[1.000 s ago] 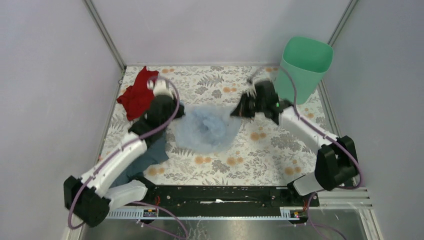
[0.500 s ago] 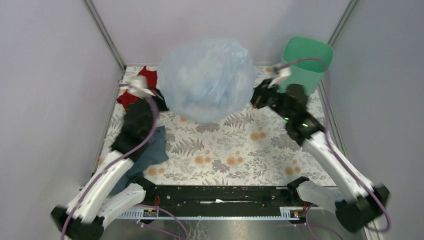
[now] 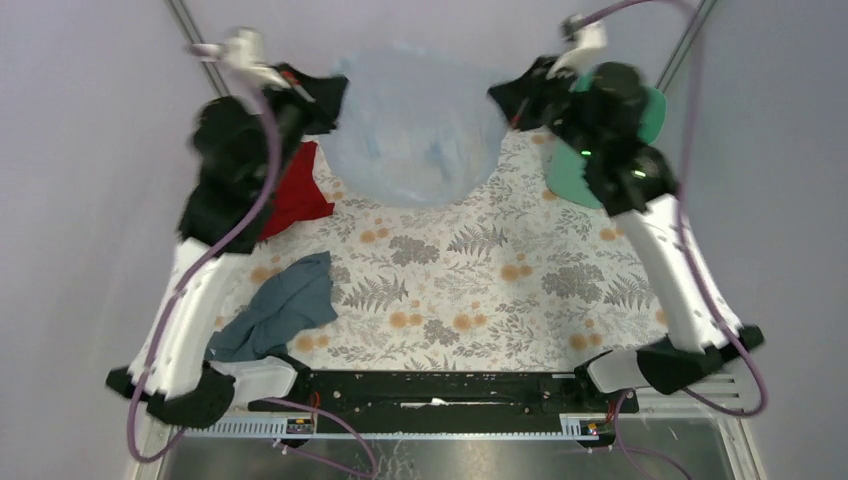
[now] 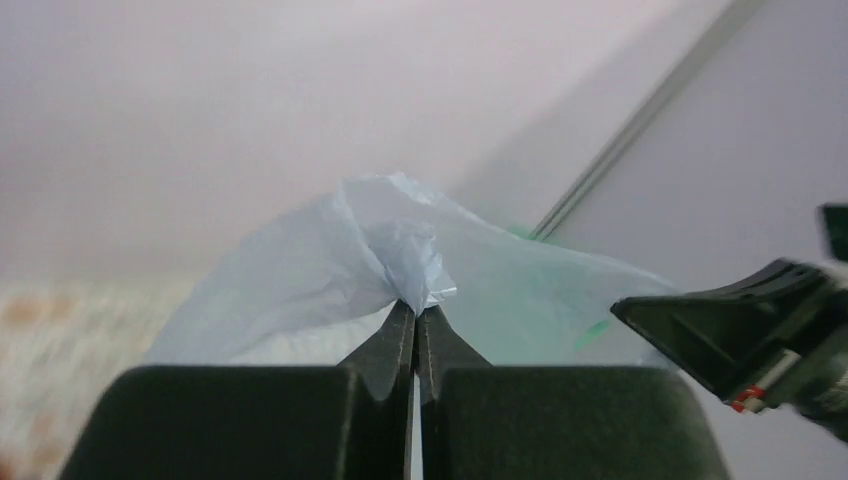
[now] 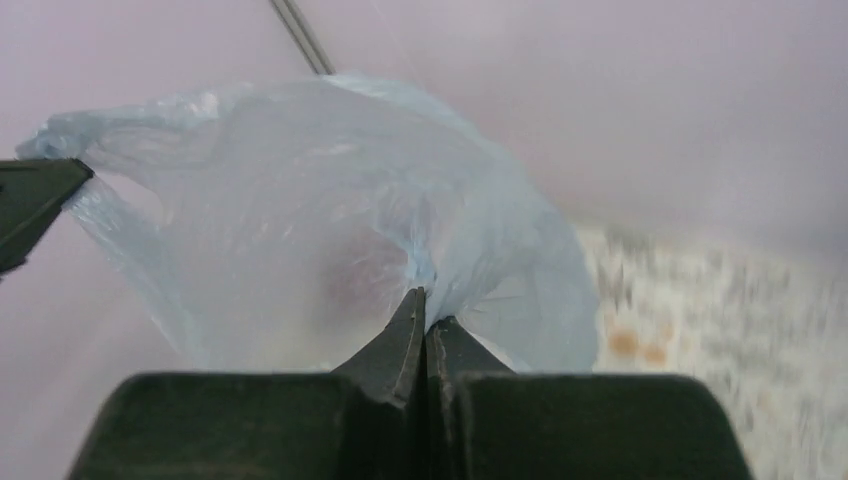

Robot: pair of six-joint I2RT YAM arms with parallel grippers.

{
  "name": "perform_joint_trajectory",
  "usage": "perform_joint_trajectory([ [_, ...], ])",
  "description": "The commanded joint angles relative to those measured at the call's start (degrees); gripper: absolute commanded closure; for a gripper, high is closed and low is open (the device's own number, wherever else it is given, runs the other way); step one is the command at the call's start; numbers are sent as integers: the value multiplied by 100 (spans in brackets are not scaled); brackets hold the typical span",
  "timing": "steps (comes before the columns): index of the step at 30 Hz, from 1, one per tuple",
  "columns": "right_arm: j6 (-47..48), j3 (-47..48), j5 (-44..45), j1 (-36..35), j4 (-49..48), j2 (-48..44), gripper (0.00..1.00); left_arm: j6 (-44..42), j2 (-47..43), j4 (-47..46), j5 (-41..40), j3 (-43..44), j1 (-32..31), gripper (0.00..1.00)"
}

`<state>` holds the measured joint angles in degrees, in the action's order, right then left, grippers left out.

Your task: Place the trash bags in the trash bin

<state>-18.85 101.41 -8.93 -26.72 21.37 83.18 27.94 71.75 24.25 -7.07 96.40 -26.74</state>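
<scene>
Bin (image 3: 566,178) stands at the far right corner, mostly hidden behind the right arm; we cannot see inside it. Bag (image 3: 415,130) is held up in the air just left of the bin, stretched between both arms. We note both arms extended high and far. Left gripper (image 4: 415,312) has its jaws clamped on one bunched edge of the bag, and right gripper (image 5: 428,312) is clamped on the other.

I see trash bin (image 3: 565,182) mostly behind right arm (image 3: 605,135) | red cloth (image 3: 300,195) partly behind left arm (image 3: 232,165) | surface (image 5: 690,335) blurred in wrist views
</scene>
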Motion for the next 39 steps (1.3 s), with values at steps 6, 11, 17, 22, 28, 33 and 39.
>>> perform_joint_trajectory([
  [6,312,-1921,109,-35,-1670,-2054,100,-4,-2289,-1766,-412,-2672,16,100],
  [11,156,-4073,192,-33,-1969,-1316,100,762,-1556,-1141,-741,-4647,59,100],
  [17,-240,-5280,-344,-33,-2093,-921,100,1219,-1792,-1510,-150,-5780,82,100],
  [22,276,-3416,-95,-35,-1064,-1136,100,759,-1812,-918,336,-3911,169,100],
  [28,575,250,-37,-31,270,-1115,100,333,-1315,-509,1129,-112,169,100],
  [33,292,-816,-322,-28,-1340,-2364,100,356,-2666,-2811,1558,-1723,169,100],
  [39,49,-3367,-75,-34,-1557,-2414,100,1022,-2819,-1690,-109,-4034,171,100],
])
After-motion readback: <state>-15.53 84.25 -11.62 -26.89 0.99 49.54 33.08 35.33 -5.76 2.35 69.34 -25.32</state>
